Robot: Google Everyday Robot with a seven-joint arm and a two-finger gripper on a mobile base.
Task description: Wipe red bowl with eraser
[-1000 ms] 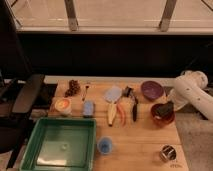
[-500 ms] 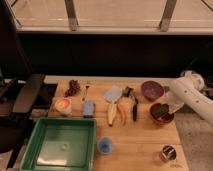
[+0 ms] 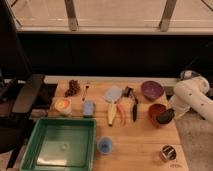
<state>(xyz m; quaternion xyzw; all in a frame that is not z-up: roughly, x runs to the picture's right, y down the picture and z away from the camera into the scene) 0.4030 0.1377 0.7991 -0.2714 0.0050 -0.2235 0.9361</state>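
Partly hidden at right of centre: red bowl (image 3: 155, 110), its right rim covered by the gripper (image 3: 165, 117). The claw is all but shut. Dark eraser (image 3: 164, 117) at the gripper's tip, against the bowl's right edge; hard to separate from the claw itself. White arm (image 3: 192, 97) cut off at the right frame edge. Two bowls: the red one, and a purple bowl (image 3: 151, 90) just above it. One green tray (image 3: 64, 143) at lower left, a faint small mark inside. One light blue block (image 3: 88, 108) left of centre. One small round metallic thing (image 3: 168, 153) at lower right.
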